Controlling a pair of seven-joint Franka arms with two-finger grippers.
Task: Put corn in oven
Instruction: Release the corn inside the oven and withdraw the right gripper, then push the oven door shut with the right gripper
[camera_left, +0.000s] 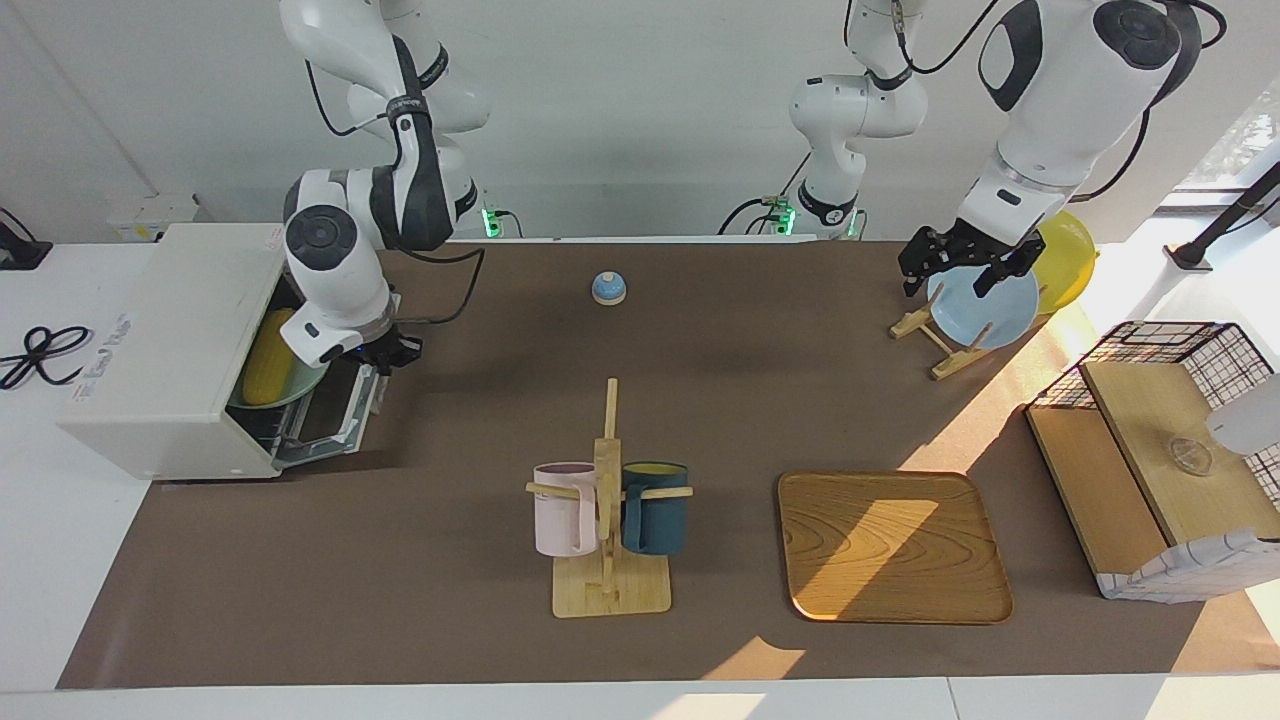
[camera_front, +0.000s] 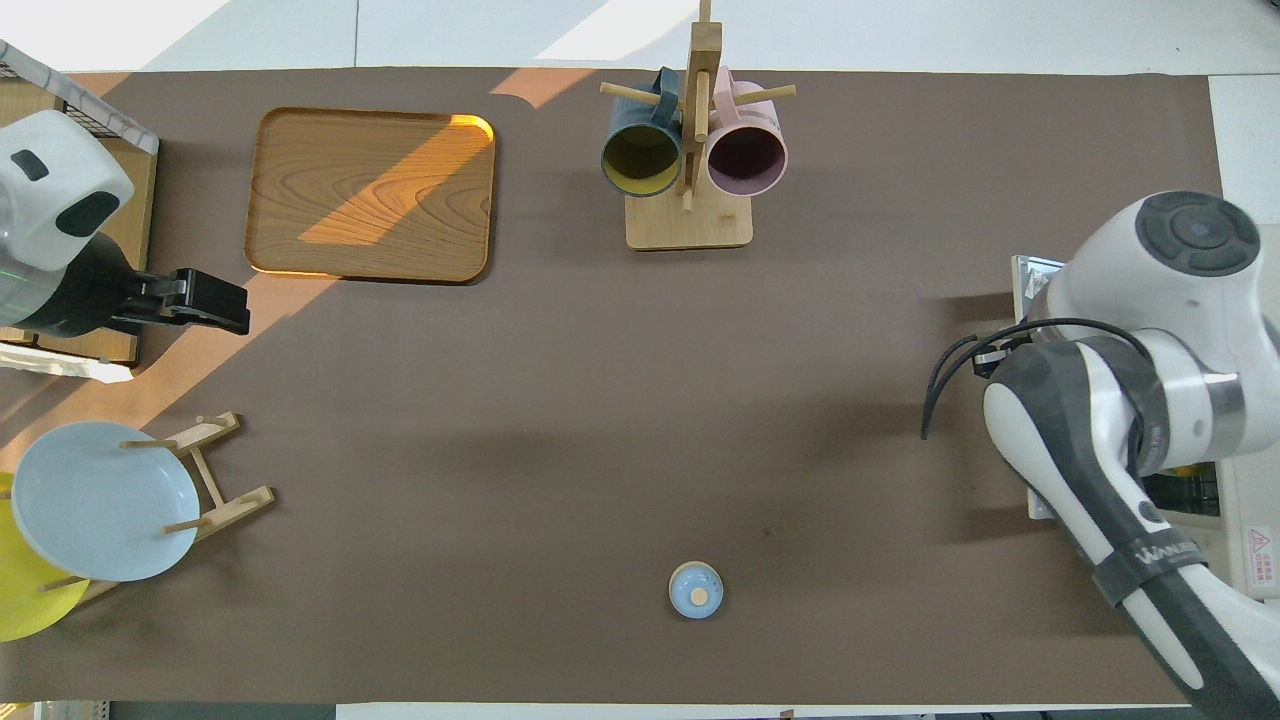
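The bright yellow corn cob (camera_left: 262, 358) lies on a pale green plate (camera_left: 300, 392) inside the boxy off-white toaster oven (camera_left: 170, 345). The right gripper (camera_left: 388, 352), fingers clenched, lifts the half-raised glass door (camera_left: 335, 415) and could slip off, dropping it. The left gripper (camera_left: 955, 262) waits released over the table near a pale blue plate (camera_left: 985, 305).

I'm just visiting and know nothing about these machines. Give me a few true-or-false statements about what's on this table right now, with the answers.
1. The corn lies inside the oven. True.
2. The oven door is fully shut. False: it is partly raised, with a gap left.
3. The right gripper is at the door's upper edge, jaws shut. True.
4. Both mugs sit on the wooden tray. False: the pink mug and dark blue mug hang on a wooden rack.
5. The left gripper holds the light blue plate. False: it waits near it with open jaws.
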